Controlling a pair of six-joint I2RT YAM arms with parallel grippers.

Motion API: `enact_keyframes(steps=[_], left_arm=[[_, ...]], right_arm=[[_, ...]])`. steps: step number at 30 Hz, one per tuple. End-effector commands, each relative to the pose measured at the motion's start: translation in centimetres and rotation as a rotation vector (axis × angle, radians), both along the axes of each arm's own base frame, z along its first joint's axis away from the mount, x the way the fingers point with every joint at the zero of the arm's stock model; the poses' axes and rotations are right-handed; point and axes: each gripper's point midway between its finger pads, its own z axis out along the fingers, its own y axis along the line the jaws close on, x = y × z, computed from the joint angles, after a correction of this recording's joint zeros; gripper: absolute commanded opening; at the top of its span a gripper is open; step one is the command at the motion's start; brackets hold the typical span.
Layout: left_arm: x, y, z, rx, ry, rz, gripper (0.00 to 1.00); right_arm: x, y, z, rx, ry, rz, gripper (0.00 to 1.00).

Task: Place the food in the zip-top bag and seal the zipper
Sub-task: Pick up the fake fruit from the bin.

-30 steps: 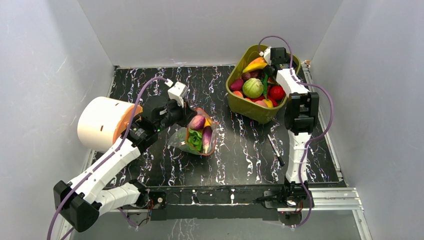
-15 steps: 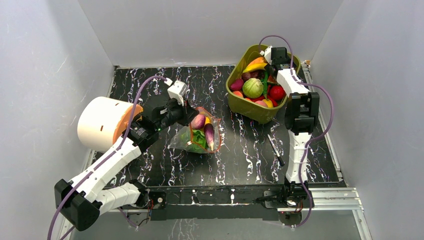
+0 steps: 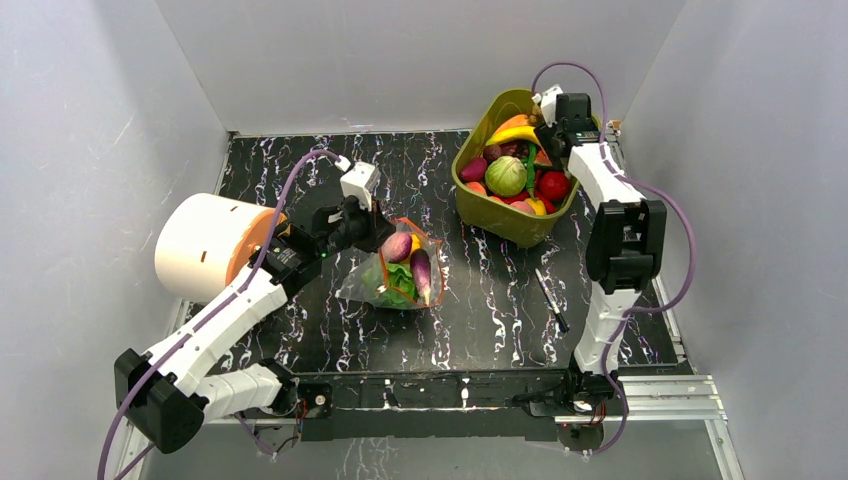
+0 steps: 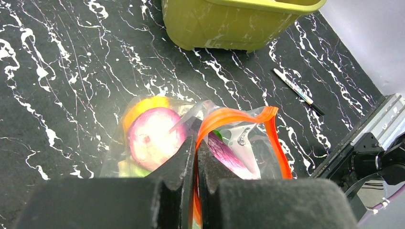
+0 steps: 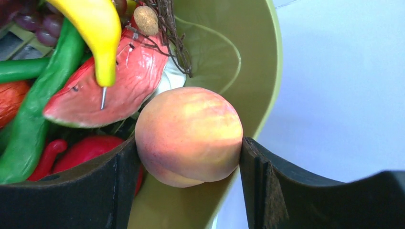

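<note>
The left fingers (image 4: 188, 164) are pressing together on the zipper (image 4: 239, 114), pinching the orange-red strip at the near side of the mouth; the rest of the strip is looping open beyond them. The zip-top bag (image 3: 400, 275) is held up over the table (image 3: 300, 170) near its middle, left of the olive-green tub (image 3: 500, 225) and well apart from it. Inside the bag a round purple-pink piece (image 4: 150, 138) is sitting against the left fingers, with an eggplant (image 3: 421, 272) beside it and green lettuce (image 3: 393, 282) underneath; something yellow-orange is showing behind them.

The right fingers (image 3: 545, 124) are reaching into the far right corner of the tub; they are standing fairly wide and holding a peach (image 5: 188, 136) between them, each inner face touching one side of the fruit. The peach is being lifted near the tub's inner wall, next to a watermelon slice (image 5: 119, 81), with a banana (image 5: 95, 33) hanging over that slice. More toy food is filling the tub, a pale green cabbage (image 3: 507, 176) among it.

A pen (image 3: 551, 300) is lying on the table between the bag and the right arm; a white cylinder (image 3: 200, 248) is standing at the table's left edge.
</note>
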Motion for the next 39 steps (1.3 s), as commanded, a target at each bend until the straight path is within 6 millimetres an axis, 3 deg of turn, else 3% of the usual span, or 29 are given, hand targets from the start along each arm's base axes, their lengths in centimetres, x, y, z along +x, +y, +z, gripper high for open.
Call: enact_keyframes(steps=[1,8,16,25,28,35,39], left_arm=[[-0.5,0.1,2.5,-0.032,-0.037,-0.01,0.0],[-1.0,0.7,1.8,-0.025,-0.019,0.007,0.0],[-1.5,0.9,1.4,-0.02,-0.017,0.0,0.0],[-1.4,0.7,1.2,-0.026,-0.016,-0.001,0.0],[-1.5,0.6,1.2,-0.035,-0.003,-0.007,0.0],[-1.6,0.5,1.2,-0.044,0.01,-0.004,0.0],[-1.8,0.4,1.5,-0.064,0.012,-0.003,0.0]], right_arm=[[-0.8,1.4,6.1,0.122,-0.171,0.007,0.49],[-4.6,6.1,9.9,0.311,-0.241,0.099,0.5],[-9.6,10.5,12.0,0.553,-0.296,0.216,0.49],[-14.8,17.9,11.9,0.722,-0.266,0.365,0.48],[-17.0,20.3,12.9,0.782,-0.262,0.435,0.47],[-21.7,23.3,14.9,0.934,-0.261,0.572,0.46],[-25.1,26.1,15.5,1.054,-0.223,0.703,0.44]])
